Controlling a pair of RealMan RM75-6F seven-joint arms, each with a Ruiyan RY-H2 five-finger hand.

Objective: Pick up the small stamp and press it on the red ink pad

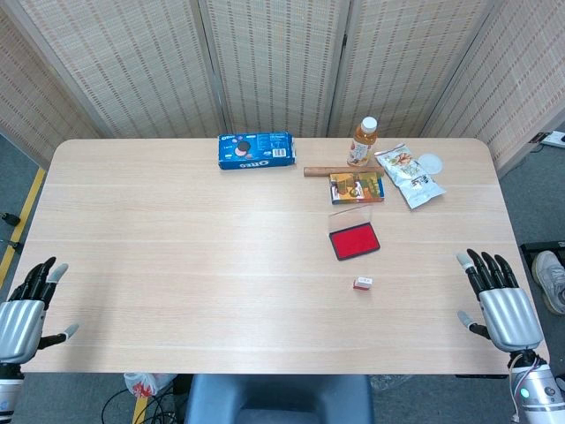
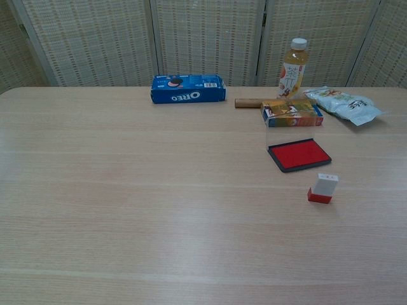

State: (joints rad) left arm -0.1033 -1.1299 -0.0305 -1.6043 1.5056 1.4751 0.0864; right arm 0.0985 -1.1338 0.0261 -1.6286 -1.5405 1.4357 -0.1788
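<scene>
My right hand (image 1: pixel 500 299) hovered above the near right edge of the table (image 1: pixel 177 238), palm down with its fingers spread apart and nothing in it. My left hand (image 1: pixel 26 309) hovered above the near left edge in much the same way, fingers fanned out and holding nothing. Neither hand appeared in the chest view. The small stamp (image 2: pixel 323 188) stood on the bare table well apart from both hands, toward the right side, its white body above a red base. Just beyond it, close but not touching, was the red ink pad (image 2: pixel 299 154), open, with its clear lid raised at the back edge. Behind the pad lay a small colourful box (image 2: pixel 291 112), and just behind that a brown wooden stick (image 2: pixel 251 102) lay flat. An orange drink bottle (image 2: pixel 294 68) with a white cap stood upright near the far edge, with a snack bag (image 2: pixel 346 105) to its right. Further left along the far side lay a blue Oreo box (image 2: pixel 188 89), close to the left end of the brown stick.
</scene>
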